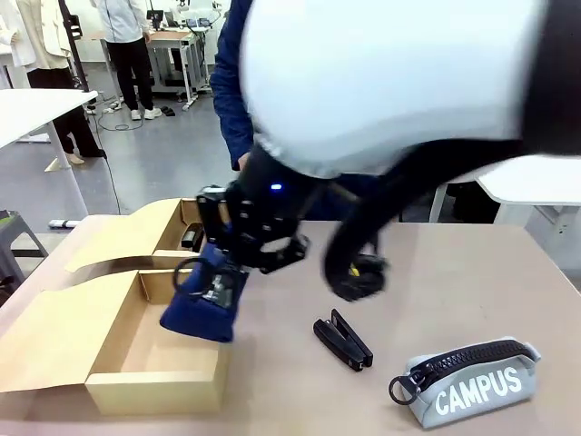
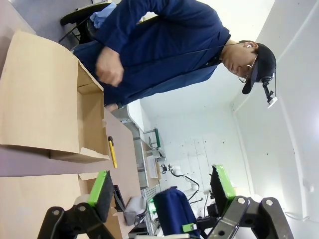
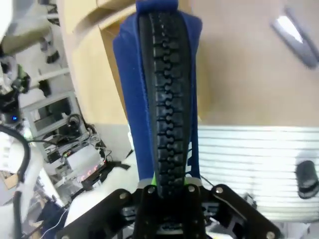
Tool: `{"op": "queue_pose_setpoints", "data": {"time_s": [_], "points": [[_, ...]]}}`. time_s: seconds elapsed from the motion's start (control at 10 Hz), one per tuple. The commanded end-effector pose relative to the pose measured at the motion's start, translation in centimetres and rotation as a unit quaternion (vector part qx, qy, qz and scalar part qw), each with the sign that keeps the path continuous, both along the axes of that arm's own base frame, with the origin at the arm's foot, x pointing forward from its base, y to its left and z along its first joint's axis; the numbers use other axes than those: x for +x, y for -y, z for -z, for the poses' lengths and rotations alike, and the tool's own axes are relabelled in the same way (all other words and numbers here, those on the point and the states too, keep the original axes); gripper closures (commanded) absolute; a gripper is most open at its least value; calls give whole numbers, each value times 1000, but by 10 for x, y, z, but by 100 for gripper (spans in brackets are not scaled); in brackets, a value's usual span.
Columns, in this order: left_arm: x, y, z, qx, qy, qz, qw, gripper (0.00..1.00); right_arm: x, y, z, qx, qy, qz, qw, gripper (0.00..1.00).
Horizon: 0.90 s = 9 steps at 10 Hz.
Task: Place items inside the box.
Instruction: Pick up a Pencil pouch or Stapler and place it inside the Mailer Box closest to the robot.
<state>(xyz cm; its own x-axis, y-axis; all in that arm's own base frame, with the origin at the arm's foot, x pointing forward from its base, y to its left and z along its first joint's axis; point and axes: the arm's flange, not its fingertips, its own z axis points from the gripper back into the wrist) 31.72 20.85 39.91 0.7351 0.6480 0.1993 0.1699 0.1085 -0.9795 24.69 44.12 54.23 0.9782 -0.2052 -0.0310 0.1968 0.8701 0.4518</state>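
The navy pouch [image 1: 201,309] hangs in the right end effector [image 1: 221,283], which is clenched on its upper end, at the right-hand rim of the open cardboard box [image 1: 154,389]. To its right on the worktop [image 1: 472,272] lie the black stapler [image 1: 343,341] and, nearer the front edge, the grey "CAMPUS" pouch [image 1: 472,383]. The left end effector [image 2: 160,179] is released, its pads wide apart and grasping nothing. The yellow utility knife [image 2: 112,152] lies beside the box.

My front camera is facing the person [image 1: 231,91] across the table [image 1: 472,272]. Both wrist cameras are sharing the box [image 2: 45,94], the right one hugging the pouch [image 3: 164,74].
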Motion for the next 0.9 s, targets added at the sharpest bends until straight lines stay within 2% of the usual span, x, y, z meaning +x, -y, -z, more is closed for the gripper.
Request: {"op": "queue_pose_setpoints", "data": {"time_s": [0.0, 0.1, 0.2, 0.3, 0.4, 0.5, 0.7, 0.8], "points": [[-3, 1, -1, 3, 8, 5, 1000, 0, 27, -24, 11, -25, 15, -23, 999, 93], [-3, 1, -1, 3, 8, 5, 1000, 0, 0, 0, 0, 0, 0, 0, 1000, 93], [-3, 1, -1, 3, 8, 5, 1000, 0, 0, 0, 0, 0, 0, 0, 1000, 93], [-3, 1, -1, 3, 8, 5, 1000, 0, 20, -15, 17, -10, 3, -21, 1000, 93], [-3, 1, -1, 3, 8, 5, 1000, 0, 13, -56, 25, -74, 31, -94, 992, 93], [-3, 1, -1, 3, 8, 5, 1000, 0, 19, -88, 28, -86, 59, -127, 986, 93], [-3, 1, -1, 3, 8, 5, 1000, 0, 21, -129, 32, -106, 81, -146, 980, 93], [-3, 1, -1, 3, 8, 5, 1000, 0, 20, -143, 37, -111, 74, -129, 983, 93]]}}
